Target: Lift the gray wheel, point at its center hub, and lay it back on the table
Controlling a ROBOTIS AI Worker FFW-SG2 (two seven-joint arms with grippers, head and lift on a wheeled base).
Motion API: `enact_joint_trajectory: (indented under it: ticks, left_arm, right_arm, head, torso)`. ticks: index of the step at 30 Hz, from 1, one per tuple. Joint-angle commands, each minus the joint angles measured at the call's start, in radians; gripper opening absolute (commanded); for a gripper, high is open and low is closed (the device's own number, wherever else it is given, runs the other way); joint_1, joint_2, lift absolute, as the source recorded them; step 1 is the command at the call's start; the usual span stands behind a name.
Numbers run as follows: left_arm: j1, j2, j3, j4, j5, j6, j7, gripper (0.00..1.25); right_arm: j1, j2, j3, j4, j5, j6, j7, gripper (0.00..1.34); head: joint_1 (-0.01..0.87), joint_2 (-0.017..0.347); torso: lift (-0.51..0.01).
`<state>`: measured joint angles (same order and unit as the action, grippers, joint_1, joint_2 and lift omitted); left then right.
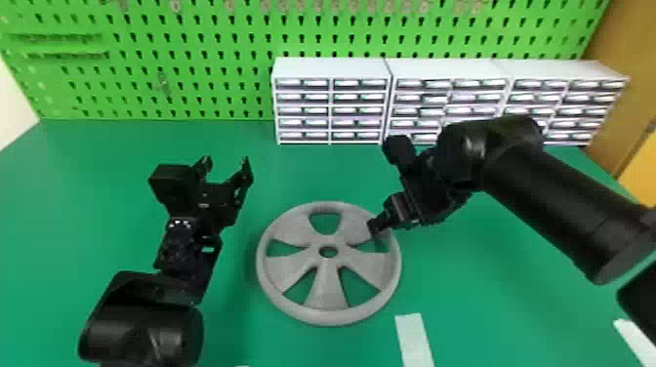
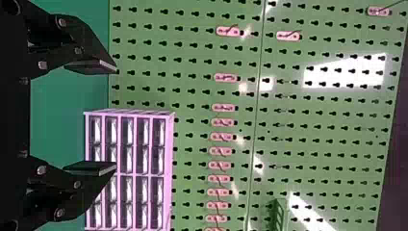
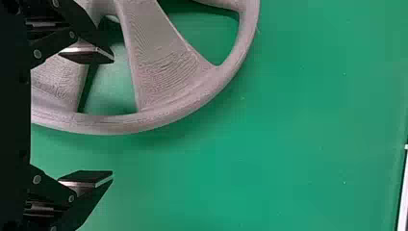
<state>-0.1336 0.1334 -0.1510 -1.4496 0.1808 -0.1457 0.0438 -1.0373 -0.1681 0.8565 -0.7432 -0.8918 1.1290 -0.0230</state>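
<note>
The gray wheel (image 1: pixel 328 288) lies flat on the green table, its center hub ringing a small round hole. My right gripper (image 1: pixel 378 227) is over the wheel's right rim in the head view. In the right wrist view, my right gripper (image 3: pixel 113 118) is open, one finger over a gap between the spokes of the wheel (image 3: pixel 168 62) and the other outside the rim. To the left of the wheel, my left gripper (image 1: pixel 225 166) is held above the table, open and holding nothing. The left wrist view shows the left gripper (image 2: pixel 115 118) with its fingers wide apart, facing the pegboard.
White drawer cabinets (image 1: pixel 332 68) stand at the back of the table (image 1: pixel 97 195), before a green pegboard (image 1: pixel 195 73). A white strip (image 1: pixel 414 339) lies near the front, right of the wheel. The right forearm spans the table's right side.
</note>
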Motion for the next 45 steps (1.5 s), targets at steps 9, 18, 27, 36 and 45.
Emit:
enact_joint_trajectory:
  ticks: [9, 18, 27, 36, 45]
  left_arm:
    - [-0.004, 0.0, -0.005, 0.0, -0.001, 0.0, 0.002, 0.71]
    - [-0.006, 0.0, -0.009, 0.0, 0.0, 0.0, 0.004, 0.71]
    - [-0.006, 0.0, -0.01, 0.0, 0.0, 0.0, 0.004, 0.71]
    - [-0.008, 0.0, -0.01, 0.0, 0.0, 0.0, 0.005, 0.71]
    - [-0.008, 0.0, -0.009, 0.001, 0.003, 0.0, 0.005, 0.71]
  right_arm:
    - [0.025, 0.012, 0.024, 0.021, 0.01, -0.06, -0.002, 0.92]
    - [0.034, 0.021, 0.035, 0.038, 0.025, -0.097, -0.002, 0.92]
    - [0.036, 0.021, 0.045, 0.045, 0.036, -0.104, -0.002, 0.92]
    - [0.037, 0.021, 0.056, 0.045, 0.04, -0.107, -0.002, 0.84]
    - [0.036, 0.021, 0.081, 0.045, 0.045, -0.1, -0.002, 0.64]
  head:
    - [0.692, 0.048]
    - [0.692, 0.048]
    - [0.692, 0.048]
    - [0.692, 0.048]
    - [0.692, 0.048]
  torso:
    - [-0.096]
    - [-0.096]
    - [-0.096]
    - [-0.096]
    - [-0.096]
